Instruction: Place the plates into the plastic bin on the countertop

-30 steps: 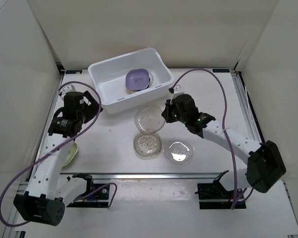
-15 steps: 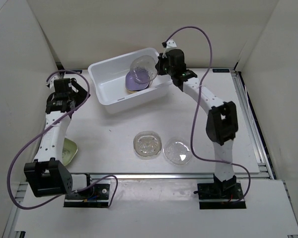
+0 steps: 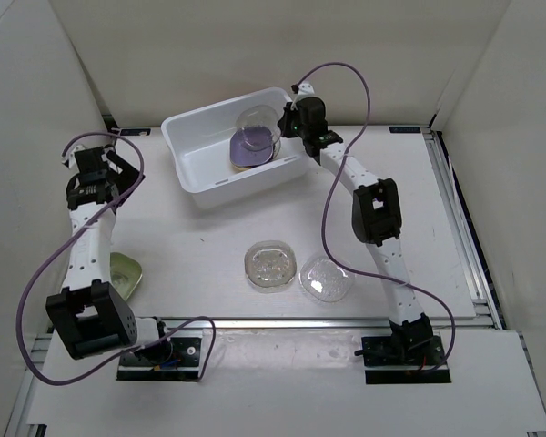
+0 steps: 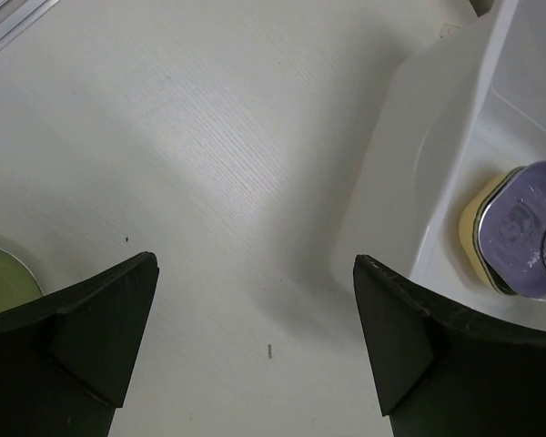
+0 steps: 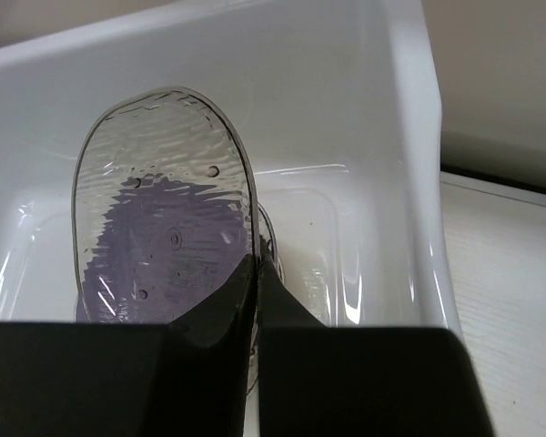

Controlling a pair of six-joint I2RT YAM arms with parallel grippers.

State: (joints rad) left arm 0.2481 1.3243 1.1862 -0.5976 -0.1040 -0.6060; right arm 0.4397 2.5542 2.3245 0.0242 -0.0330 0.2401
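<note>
The white plastic bin stands at the back of the countertop. A purple plate lies in it on a yellowish one. My right gripper is shut on the rim of a clear plate, which it holds on edge above the purple plate, inside the bin. Two more clear plates lie on the countertop at the front. A green plate lies at the front left. My left gripper hangs open over bare countertop, left of the bin, holding nothing.
White panels wall in the countertop on three sides. A metal rail runs along the front edge. Purple cables loop from both arms. The left arm's column stands beside the green plate.
My right gripper has carried one clear plate from the middle of the countertop up and over into the bin. The left arm has swung back toward the left wall, still open.
</note>
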